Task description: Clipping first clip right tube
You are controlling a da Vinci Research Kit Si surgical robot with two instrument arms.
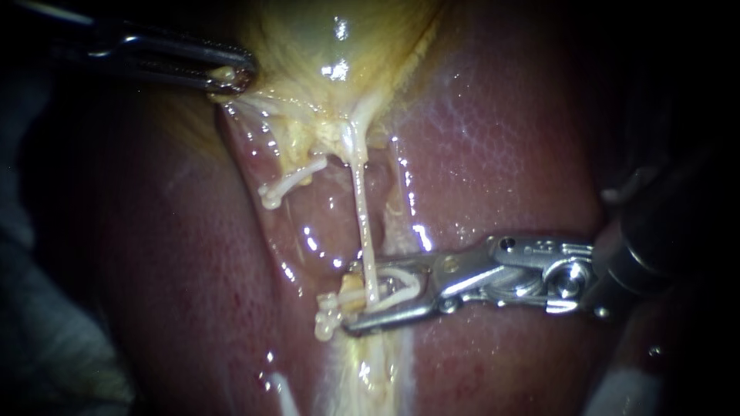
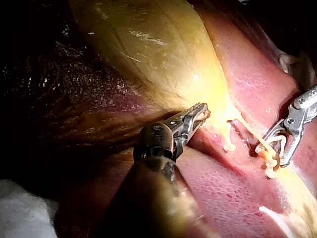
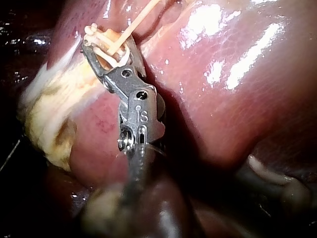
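Right tube [image 1: 362, 223] runs taut from gallbladder [image 1: 324, 38] over liver [image 1: 501, 154]. Right instrument [image 1: 366, 300]: jaws carry an unclosed clip [image 1: 405, 283] astride it. Left instrument [image 1: 231, 77]: jaws grip the gallbladder edge. Judgement: hold traction, seat tube deep, square, then squeeze.

The liver [image 1: 524, 154] is deep pinkish red, patterned with a fine pale speckled mesh. The gallbladder [image 1: 331, 46] is yellow-green, paling to cream strands at its lower end. The right tube [image 1: 361, 216] is pale cream and the clip [image 1: 405, 281] on it white. My right instrument [image 1: 374, 296] is bright silver, my left instrument [image 1: 231, 77] darker grey steel.
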